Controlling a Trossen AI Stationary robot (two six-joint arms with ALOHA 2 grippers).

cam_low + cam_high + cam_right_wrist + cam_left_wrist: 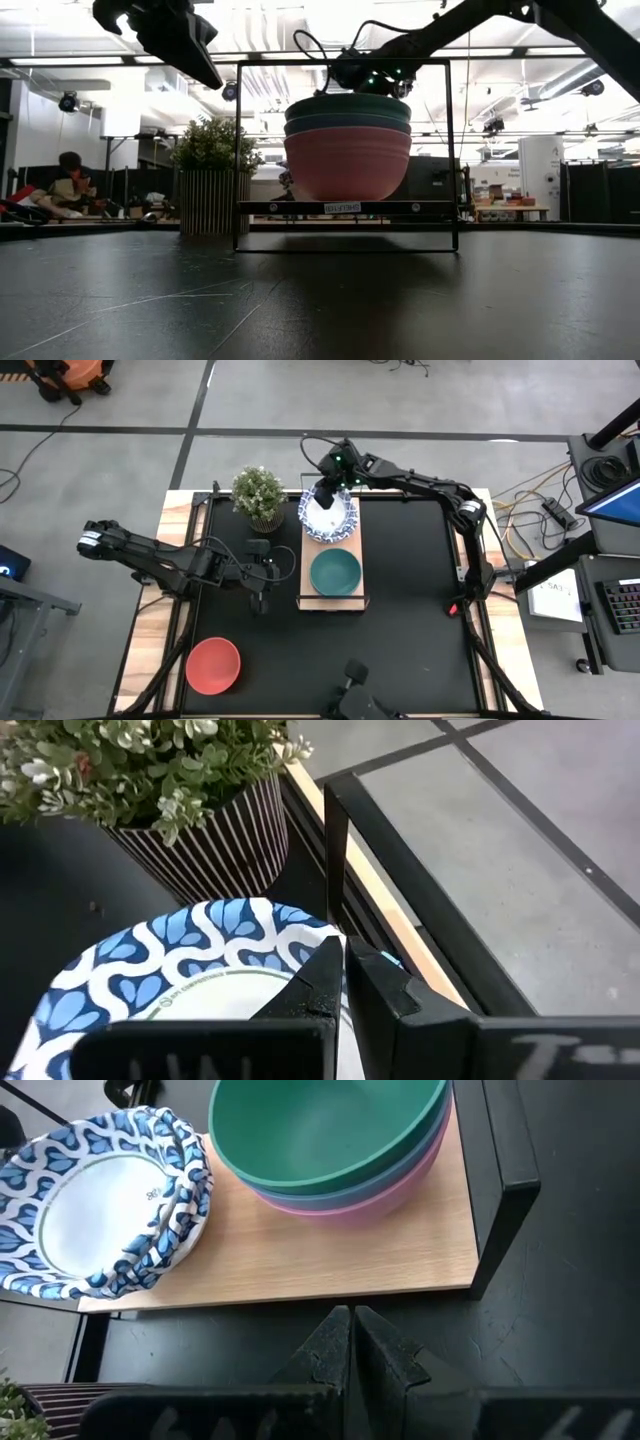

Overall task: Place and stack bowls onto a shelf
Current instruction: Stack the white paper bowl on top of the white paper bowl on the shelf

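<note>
The wooden shelf (352,546) with a black wire frame stands mid-table. On its near end sits a stack of bowls, green (335,572) on blue on pink (347,160). On its far end sits a stack of white bowls with blue-patterned rims (330,518). A red bowl (213,665) rests on the mat at the near left. My right gripper (325,498) is over the far side of the patterned bowls and is shut on the top one's rim. My left gripper (280,567) is shut and empty, raised above the mat just left of the shelf. My right gripper pinches the far rim (300,942) of the top patterned bowl between its two fingers, coming from the right side and slanting down. The bowl sits on the patterned stack on the shelf's far end.
A potted green plant (258,495) stands just left of the shelf's far end, close to my right gripper. The shelf's wire frame (342,62) rises above the bowls. A black mat (420,620) covers the table, with open room to the right of the shelf.
</note>
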